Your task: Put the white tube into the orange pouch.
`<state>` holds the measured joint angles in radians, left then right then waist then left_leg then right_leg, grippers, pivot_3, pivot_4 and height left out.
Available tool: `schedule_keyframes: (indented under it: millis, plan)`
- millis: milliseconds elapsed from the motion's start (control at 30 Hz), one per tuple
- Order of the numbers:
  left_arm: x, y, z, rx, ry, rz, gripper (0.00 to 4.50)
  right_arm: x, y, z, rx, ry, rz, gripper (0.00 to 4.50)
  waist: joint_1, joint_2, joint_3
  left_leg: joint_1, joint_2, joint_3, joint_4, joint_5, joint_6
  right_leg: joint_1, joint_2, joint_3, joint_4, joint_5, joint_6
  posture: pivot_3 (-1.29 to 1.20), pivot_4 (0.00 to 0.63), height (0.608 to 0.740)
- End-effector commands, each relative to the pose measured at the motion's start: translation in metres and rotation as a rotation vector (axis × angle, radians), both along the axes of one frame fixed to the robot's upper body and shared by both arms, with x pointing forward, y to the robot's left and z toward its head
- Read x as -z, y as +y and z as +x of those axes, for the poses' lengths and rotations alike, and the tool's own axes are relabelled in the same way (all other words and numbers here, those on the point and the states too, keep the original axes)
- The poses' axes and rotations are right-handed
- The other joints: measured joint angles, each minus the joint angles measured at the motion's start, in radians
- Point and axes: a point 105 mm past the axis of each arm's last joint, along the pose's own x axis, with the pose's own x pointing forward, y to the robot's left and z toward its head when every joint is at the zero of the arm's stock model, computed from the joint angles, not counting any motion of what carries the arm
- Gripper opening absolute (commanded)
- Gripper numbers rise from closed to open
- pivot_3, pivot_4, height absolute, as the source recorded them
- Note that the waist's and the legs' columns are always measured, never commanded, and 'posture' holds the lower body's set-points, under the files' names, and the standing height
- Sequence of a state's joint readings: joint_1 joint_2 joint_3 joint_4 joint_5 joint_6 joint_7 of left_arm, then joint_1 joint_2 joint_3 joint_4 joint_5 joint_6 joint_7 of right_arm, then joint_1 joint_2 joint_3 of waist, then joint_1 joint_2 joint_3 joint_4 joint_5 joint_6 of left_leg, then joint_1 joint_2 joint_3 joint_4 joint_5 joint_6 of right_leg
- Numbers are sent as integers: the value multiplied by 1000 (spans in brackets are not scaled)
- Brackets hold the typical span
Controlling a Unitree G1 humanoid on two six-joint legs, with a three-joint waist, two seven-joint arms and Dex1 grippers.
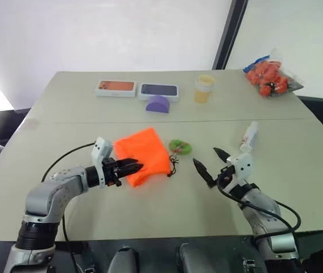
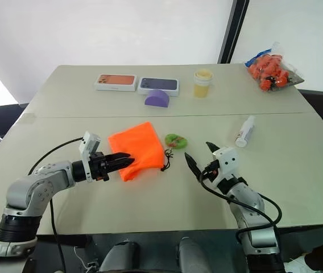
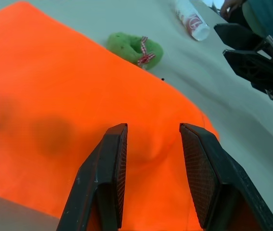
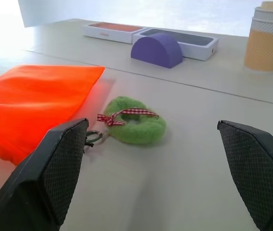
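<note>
White tube (image 2: 244, 131) seen lying well to the right of orange pouch (image 2: 137, 149) (not yet bagged). Left gripper (image 2: 126, 160) parted over pouch edge; right gripper (image 2: 200, 154) spread wide, empty.

Pouch (image 1: 144, 154) on table (image 1: 65, 108), w/ ring tag (image 1: 179, 147) just right of it. Tube (image 1: 249, 137) further right, lying flat. Behind: two flat boxes (image 1: 116, 88) side by side, half-round block (image 1: 157, 104) in front of them, cup (image 1: 203, 89) to their right, bag (image 1: 270, 75) at far right corner.
</note>
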<state>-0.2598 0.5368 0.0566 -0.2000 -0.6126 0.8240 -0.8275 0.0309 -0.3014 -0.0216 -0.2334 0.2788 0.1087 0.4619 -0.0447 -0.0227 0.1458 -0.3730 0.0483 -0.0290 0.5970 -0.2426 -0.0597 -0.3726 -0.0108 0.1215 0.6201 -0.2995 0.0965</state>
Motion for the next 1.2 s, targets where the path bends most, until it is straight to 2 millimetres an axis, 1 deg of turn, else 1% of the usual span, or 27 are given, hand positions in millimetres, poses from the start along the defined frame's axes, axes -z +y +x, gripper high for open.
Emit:
schedule_keyframes:
  millis: [33,67,133,200,300,400,500,600,667,900,1033,1200]
  plan:
    - [-17,-8,-6,107,-169,108,1804,-12,4,-2,-13,-42,12,4500,0,0,0,0,0,0,0,0,0,0,0,0,0,0,0,0,150,723]
    - [-18,-10,-9,138,-203,139,1804,-12,4,-3,-14,-41,12,4500,0,0,0,0,0,0,0,0,0,0,0,0,0,0,0,0,150,723]
    - [-29,-17,-12,188,-265,156,1804,-11,5,-4,-29,-36,-4,4500,0,0,0,0,0,0,-1,0,0,0,0,0,-1,0,0,0,150,723]
    - [-35,-23,-18,248,-325,204,1804,-10,6,-5,-40,-32,-10,4500,1,0,0,0,0,1,-1,0,0,0,-1,0,-1,0,0,0,150,723]
    - [-31,-38,-28,336,-442,342,1804,-9,7,-5,-51,-25,-11,4500,0,0,0,0,0,1,-1,0,0,0,-1,1,-2,0,0,0,150,723]
    - [-22,-47,-37,401,-523,444,1804,-9,7,-6,-57,-20,-12,4500,0,0,0,-1,0,2,-1,0,0,0,-1,2,-3,0,0,0,150,723]
    - [-14,-48,-31,386,-592,544,1804,-8,7,-7,-60,-14,-12,4500,0,0,0,0,0,2,-2,0,0,0,-1,2,-3,0,0,0,150,723]
    - [-16,-47,-13,277,-655,581,1804,-6,9,-8,-71,-6,-13,4500,1,0,0,0,0,2,-2,0,0,0,-1,2,-3,0,0,0,150,723]
    - [-17,-43,-4,214,-652,580,1804,-6,9,-8,-76,-5,-14,4500,1,0,0,0,0,2,-1,0,0,0,-1,2,-3,0,0,0,150,723]
    - [-1,-32,-3,230,-598,602,1804,-5,11,-5,-81,-7,-11,4500,0,0,0,0,1,2,-2,0,0,-1,0,2,-3,0,0,0,150,723]
    - [-5,-25,6,127,-490,464,1804,-3,15,-4,-83,-10,-6,4500,1,0,0,0,1,2,-2,0,0,0,0,1,-2,0,0,0,150,723]
    - [-9,-15,14,57,-382,343,1804,-2,17,-3,-74,-20,3,4500,0,0,0,0,1,2,-1,0,0,0,0,1,-2,0,0,0,150,723]
